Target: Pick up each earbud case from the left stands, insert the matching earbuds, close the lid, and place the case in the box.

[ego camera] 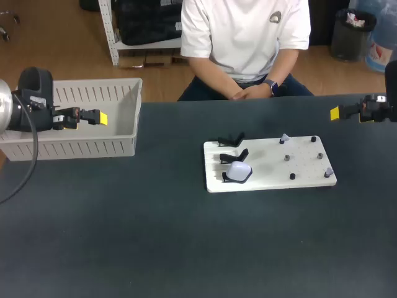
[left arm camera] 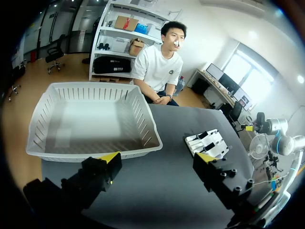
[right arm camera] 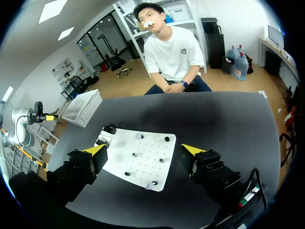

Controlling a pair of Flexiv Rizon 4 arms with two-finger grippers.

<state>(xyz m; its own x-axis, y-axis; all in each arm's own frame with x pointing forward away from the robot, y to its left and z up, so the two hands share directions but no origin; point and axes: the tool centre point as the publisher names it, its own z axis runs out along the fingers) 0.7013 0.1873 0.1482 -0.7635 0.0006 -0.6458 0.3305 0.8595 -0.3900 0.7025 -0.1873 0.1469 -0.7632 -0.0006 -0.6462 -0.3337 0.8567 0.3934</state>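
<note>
1. Your left gripper (left arm camera: 158, 157) hangs by the white box (left arm camera: 90, 150), fingers spread wide, holding nothing.
2. Your right gripper (right arm camera: 144, 149) sits out at the table's right side, equally spread and empty.
3. One white earbud case (ego camera: 238, 171) sits on the nearest stand of the board (ego camera: 267, 162); the other stands (ego camera: 231, 140) are bare.
4. The box looks empty, so that case looks to have every step left.

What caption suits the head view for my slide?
Left gripper at the white basket, right gripper wide of the board, both open; one earbud case standing on it.
</note>
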